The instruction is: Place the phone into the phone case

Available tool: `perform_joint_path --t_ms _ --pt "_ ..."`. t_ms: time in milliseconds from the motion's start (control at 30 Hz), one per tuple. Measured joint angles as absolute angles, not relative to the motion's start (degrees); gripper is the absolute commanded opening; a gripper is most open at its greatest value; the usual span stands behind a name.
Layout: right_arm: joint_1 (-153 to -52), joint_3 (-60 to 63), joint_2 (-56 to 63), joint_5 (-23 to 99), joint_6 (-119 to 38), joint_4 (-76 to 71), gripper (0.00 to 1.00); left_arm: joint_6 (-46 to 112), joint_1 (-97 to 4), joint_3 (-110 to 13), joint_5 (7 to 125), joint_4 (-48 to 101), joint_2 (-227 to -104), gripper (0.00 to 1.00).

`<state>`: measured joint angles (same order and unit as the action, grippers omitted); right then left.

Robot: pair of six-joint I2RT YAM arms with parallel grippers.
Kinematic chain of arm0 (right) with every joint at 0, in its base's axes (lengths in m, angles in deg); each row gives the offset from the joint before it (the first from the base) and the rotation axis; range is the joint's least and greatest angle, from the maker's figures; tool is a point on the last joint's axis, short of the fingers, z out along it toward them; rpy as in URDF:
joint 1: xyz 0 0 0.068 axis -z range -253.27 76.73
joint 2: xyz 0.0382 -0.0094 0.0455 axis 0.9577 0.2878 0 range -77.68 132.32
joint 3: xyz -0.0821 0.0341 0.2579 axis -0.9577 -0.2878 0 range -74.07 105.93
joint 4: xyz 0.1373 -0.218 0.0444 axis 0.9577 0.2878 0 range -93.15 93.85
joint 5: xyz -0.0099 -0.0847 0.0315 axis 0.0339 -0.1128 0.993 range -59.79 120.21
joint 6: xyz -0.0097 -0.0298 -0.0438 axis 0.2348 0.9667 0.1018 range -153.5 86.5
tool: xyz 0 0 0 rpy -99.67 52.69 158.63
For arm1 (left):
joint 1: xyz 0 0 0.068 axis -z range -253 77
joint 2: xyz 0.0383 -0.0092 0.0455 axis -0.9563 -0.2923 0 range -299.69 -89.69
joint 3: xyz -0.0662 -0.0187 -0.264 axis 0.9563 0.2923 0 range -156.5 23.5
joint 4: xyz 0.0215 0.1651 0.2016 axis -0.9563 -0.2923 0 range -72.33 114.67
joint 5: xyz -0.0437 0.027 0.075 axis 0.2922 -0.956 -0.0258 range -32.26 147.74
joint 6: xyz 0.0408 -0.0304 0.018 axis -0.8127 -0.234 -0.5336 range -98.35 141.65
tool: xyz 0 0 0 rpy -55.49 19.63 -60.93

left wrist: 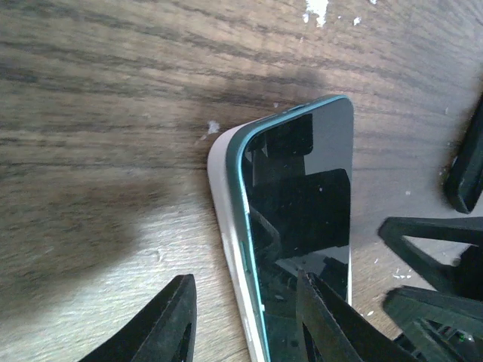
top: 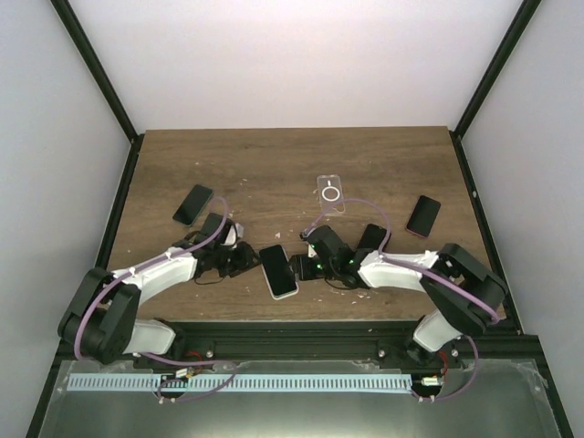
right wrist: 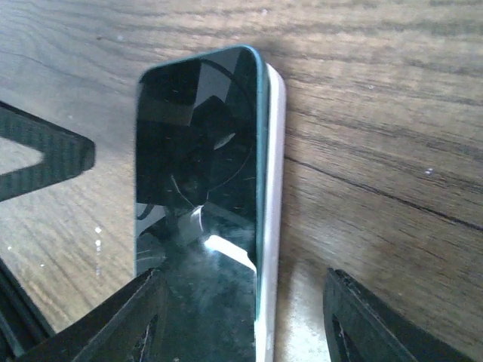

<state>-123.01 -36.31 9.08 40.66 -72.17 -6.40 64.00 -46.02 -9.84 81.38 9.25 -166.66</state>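
Seating step. The phone [top: 278,271] lies screen-up at the middle of the surface [top: 274,164], sitting in a white case [right wrist: 273,188] between the two arms. Its teal rim seems to ride slightly proud of the case lip, so probably not fully clicked in.

Left gripper [left wrist: 245,328] is parted, one finger on the wood and the other over the glass. Right gripper [right wrist: 245,324] is spread wide across the phone's end, with a gap at the case side, clamping nothing.

The next move likely calls for pressing down along the raised edge while bracing the case.

The phone's near end is cut off in both wrist views, so the corner fit can't be judged. A clear case [top: 330,192] lies farther back.
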Motion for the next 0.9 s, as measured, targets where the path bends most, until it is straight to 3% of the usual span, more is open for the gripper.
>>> perform_joint_path --t_ms 533,900 --pt "-122.29 -35.33 18.39 49.3 -77.33 -17.06 0.58 67.04 -44.36 -7.02 83.65 16.94 -170.31 0.31" --pt "-120.61 -35.48 21.43 56.31 -85.03 -23.88 0.58 71.19 -42.96 -2.19 83.76 20.33 -167.95 0.2"
